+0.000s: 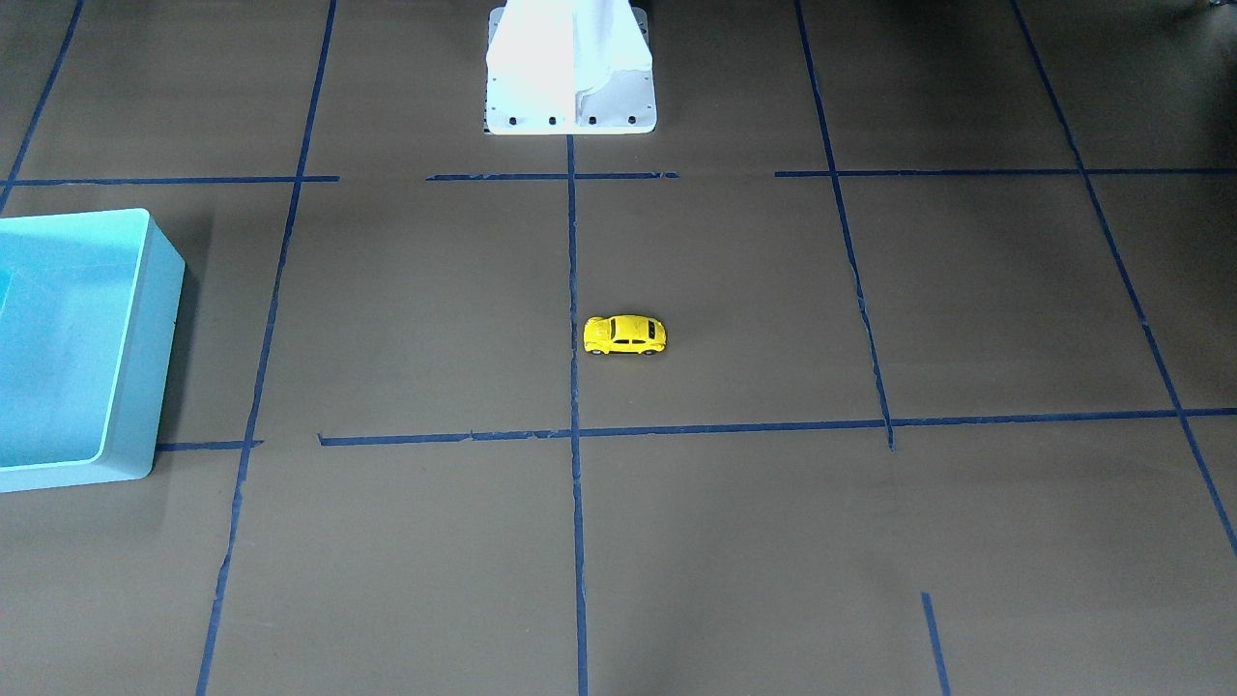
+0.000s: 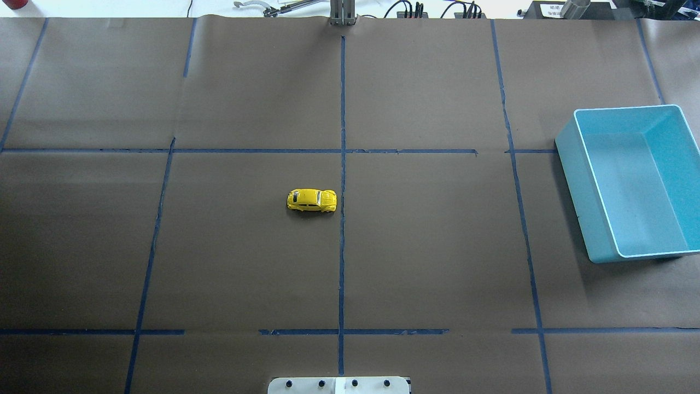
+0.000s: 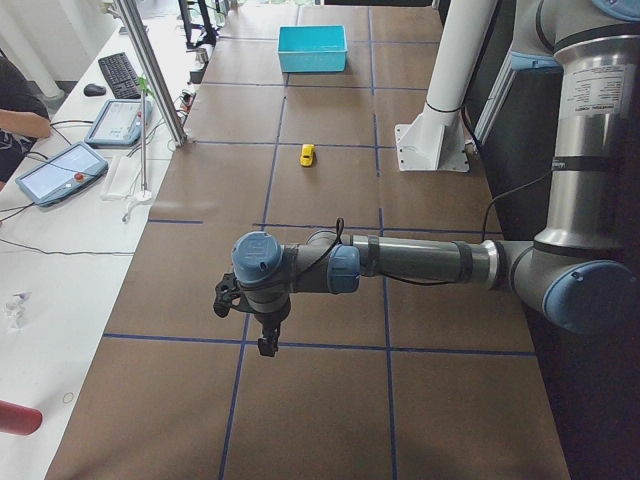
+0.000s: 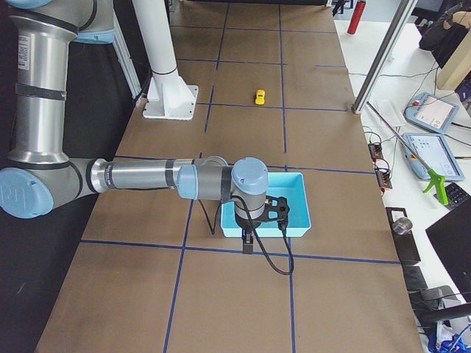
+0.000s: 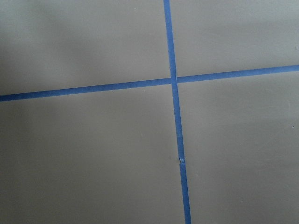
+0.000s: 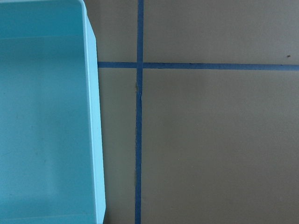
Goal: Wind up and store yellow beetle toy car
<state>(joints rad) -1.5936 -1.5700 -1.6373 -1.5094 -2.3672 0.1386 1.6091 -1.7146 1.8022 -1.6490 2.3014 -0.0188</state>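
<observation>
Yellow beetle toy car: how many do you count? asks the operator.

One, I answer. It stands on its wheels near the middle of the table, just to my left of the centre tape line.

And the rest?

One turquoise bin, out on my right, well apart from the car. Two claws: my left claw hangs above a tape crossing at the table's left end, and my right claw hangs near the bin's rim. I cannot tell from these side views whether either is open or closed.

The surface, the room?

Brown paper gridded with blue tape. A white bench on the operators' side carries two tablets and a keyboard.
</observation>
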